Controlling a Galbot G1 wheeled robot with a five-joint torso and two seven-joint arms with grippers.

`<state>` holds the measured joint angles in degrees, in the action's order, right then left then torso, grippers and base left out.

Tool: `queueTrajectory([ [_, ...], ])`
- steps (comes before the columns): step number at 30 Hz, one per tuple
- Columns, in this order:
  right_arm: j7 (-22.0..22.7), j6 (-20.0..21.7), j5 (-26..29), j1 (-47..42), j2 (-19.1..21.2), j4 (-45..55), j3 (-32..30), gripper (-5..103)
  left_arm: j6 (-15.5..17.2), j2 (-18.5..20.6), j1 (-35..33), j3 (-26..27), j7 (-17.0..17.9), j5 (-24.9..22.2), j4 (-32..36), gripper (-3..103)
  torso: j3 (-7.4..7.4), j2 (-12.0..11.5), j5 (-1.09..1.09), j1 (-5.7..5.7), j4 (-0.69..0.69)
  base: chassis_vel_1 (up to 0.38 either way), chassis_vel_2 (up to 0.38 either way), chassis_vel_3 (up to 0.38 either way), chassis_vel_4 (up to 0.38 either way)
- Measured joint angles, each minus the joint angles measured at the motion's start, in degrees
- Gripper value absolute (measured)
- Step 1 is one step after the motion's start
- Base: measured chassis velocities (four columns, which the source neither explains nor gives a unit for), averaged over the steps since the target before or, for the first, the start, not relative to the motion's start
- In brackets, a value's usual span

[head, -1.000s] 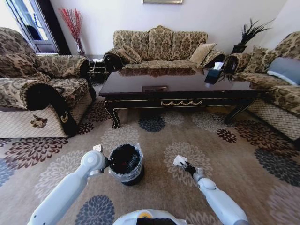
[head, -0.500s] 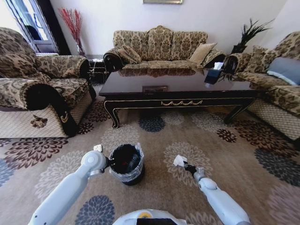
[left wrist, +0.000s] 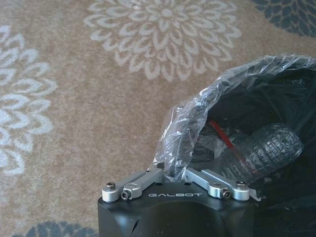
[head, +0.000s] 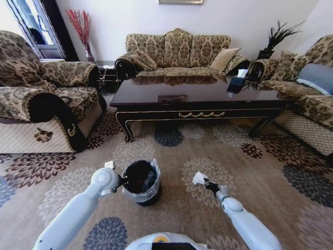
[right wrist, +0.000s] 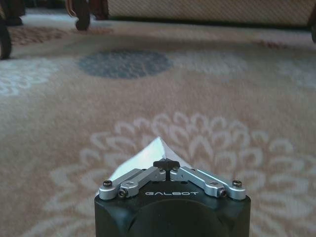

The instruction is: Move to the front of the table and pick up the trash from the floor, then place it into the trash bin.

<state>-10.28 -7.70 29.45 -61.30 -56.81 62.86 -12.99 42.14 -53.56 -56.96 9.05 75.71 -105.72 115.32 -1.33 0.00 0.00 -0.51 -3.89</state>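
The black trash bin [head: 141, 196] with its clear liner [left wrist: 183, 129] stands on the carpet in front of the dark wood table [head: 197, 95]. My left gripper [head: 120, 181] is at the bin's left rim, shut [left wrist: 173, 173] with a fold of the liner pinched at its tips. A crushed clear bottle [left wrist: 266, 150] lies inside the bin. To the right of the bin, my right gripper [head: 204, 182] is low over the carpet and shut [right wrist: 168, 164] on a crumpled white paper wad [head: 199, 178], seen as a white point [right wrist: 148, 154] in the right wrist view.
A dark tissue box [head: 237, 83] sits at the table's right end. Patterned sofas ring the carpet: an armchair [head: 47, 109] on the left, a couch [head: 177, 52] behind the table, another [head: 307, 99] on the right. A small white part sits on my left wrist.
The right arm has risen a little, its gripper now shut on the paper wad. The left arm and the bin have shifted slightly to the right.
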Motion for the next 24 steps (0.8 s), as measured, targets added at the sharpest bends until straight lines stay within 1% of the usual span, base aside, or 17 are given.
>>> queueTrajectory([
  [3, -0.07, -0.32, -0.17, -3.12, 2.72, 8.75, -1.49, 0, 0.0, -1.24, 1.42, -1.51, 0.05, 0.21, -0.49, 0, 0.0, 0.0, -0.01, 0.0, 0.0, 0.0, 0.0, 0.0, 0.0],
  [4, -0.07, -0.32, -0.17, -3.12, 2.72, 8.75, -1.49, 0, 0.0, -1.24, 1.42, -1.51, 0.05, 0.21, -0.49, 0, 0.0, 0.0, -0.01, 0.0, 0.0, 0.0, 0.0, 0.0, 0.0],
  [9, -0.05, -0.47, -0.28, -7.2, 5.77, 18.32, -3.9, 0, 0.0, -2.76, 3.12, -3.02, 0.28, 0.34, -1.31, 0, 0.0, 0.0, 0.0, 0.0, 0.01, 0.0, 0.0, 0.0, 0.0],
  [11, -0.04, -0.47, -0.28, -7.7, 6.08, 19.28, -4.25, 0, 0.0, -2.92, 3.34, -3.21, 0.32, 0.4, -1.44, 0, 0.0, 0.0, 0.0, 0.0, 0.01, 0.0, 0.0, 0.0, 0.0],
  [14, -0.02, -0.47, -0.19, -10.61, 7.78, 25.19, -6.53, 0, 0.0, -3.81, 4.63, -4.44, 0.48, 0.56, -2.15, 0, 0.0, 0.0, 0.01, 0.0, 0.0, 0.0, 0.0, 0.0, 0.0],
  [16, -0.02, -0.47, -0.17, -11.07, 8.03, 26.2, -6.93, 0, 0.0, -3.94, 4.81, -4.63, 0.53, 0.57, -2.25, 0, 0.0, 0.0, 0.01, 0.0, 0.0, 0.0, 0.0, 0.0, 0.0],
  [20, 0.01, -0.26, -0.03, -15.68, 10.6, 36.22, -11.29, 0, 0.0, -5.16, 6.7, -6.39, 0.84, 0.71, -3.67, 0, 0.0, 0.0, 0.0, 0.0, 0.01, 0.0, 0.0, 0.0, 0.0],
  [21, 0.01, -0.26, -0.03, -15.68, 10.6, 36.22, -11.29, 0, 0.0, -5.16, 6.7, -6.39, 0.84, 0.71, -3.67, 0, 0.0, 0.0, 0.0, 0.0, 0.01, 0.0, 0.0, 0.0, 0.0],
  [24, 0.04, 0.4, 0.69, -18.9, 12.37, 42.83, -14.42, 0, 0.0, -6.11, 7.74, -7.55, 0.96, 0.95, -4.61, 0, 0.0, 0.0, -0.01, 0.0, 0.01, 0.0, 0.0, 0.0, 0.0],
])
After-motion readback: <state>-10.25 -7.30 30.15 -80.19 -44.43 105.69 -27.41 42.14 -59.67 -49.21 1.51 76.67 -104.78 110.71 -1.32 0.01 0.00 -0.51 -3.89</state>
